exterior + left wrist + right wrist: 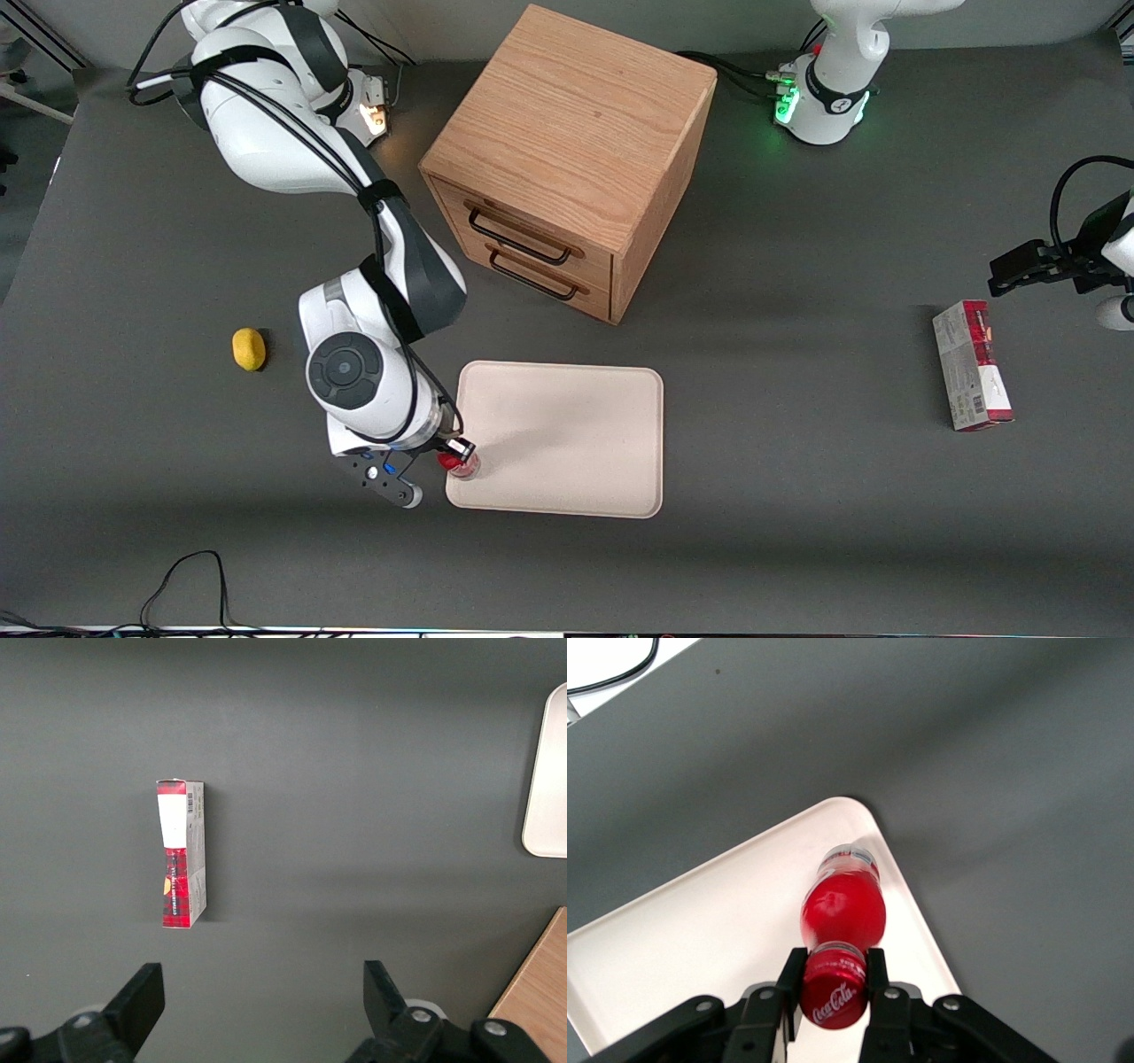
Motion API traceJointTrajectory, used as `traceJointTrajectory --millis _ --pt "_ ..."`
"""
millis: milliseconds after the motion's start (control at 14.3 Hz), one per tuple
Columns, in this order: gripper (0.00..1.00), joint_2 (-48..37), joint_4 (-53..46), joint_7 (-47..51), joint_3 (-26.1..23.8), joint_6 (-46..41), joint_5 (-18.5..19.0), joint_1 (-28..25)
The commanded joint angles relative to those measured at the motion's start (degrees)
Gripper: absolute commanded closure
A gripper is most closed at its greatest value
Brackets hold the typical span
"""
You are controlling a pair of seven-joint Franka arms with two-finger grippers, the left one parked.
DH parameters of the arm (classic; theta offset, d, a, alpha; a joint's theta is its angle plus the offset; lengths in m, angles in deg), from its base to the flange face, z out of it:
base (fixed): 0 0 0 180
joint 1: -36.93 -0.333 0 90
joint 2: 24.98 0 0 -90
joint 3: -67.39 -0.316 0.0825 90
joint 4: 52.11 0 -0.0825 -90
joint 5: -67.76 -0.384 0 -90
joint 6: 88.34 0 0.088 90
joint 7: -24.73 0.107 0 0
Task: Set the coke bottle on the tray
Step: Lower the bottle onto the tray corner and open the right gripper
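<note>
Front view. The cream tray (576, 425) lies flat on the dark tabletop (797, 532), in front of the wooden two-drawer cabinet (567, 159) and nearer the camera than it. Both cabinet drawers are closed, so their contents cannot be seen. The tray surface is bare except at one corner: the coke bottle (461, 462) is held upright there by the claw, just inside the rim, at the corner nearest the camera on the working arm's end. The claw (456, 450) sits directly over the bottle, at cap height. A small yellow object (249, 348) rests on the tabletop toward the working arm's end, well apart from the tray. A red-and-white carton (972, 365) lies flat toward the parked arm's end, also well apart.

Left wrist view. The carton (182, 853) lies on its side on the tabletop (354, 771). One rounded edge of the tray (549, 780) and a corner of the cabinet (540, 992) show at the frame border. No tray contents are visible here.

Right wrist view. The claw (833, 979) pinches the coke bottle (842, 908) by the red cap, one black finger (790, 979) on each side, both touching. The white script logo reads on the cap. The bottle's clear base is over the tray (700, 939), close to its rounded corner and inside the rim. Whether the base bears on the tray floor cannot be told. Nothing else is in the tray.
</note>
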Motion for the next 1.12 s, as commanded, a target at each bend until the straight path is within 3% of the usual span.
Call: traceJointTrajectory --millis 0,350,420,490,1051 --pt "1.00 1.51 -2.70 2.45 -0.27 0.13 1.59 -0.17" --pt "1.00 2.65 -2.61 2.19 -0.27 1.54 1.68 -0.43" --pt "0.73 2.65 -2.61 1.92 -0.27 1.63 1.68 -0.43" --pt "0.01 2.83 -2.53 1.66 -0.19 1.72 1.76 -0.43" --pt "0.00 2.13 -1.82 1.66 -0.10 1.63 1.76 -0.17"
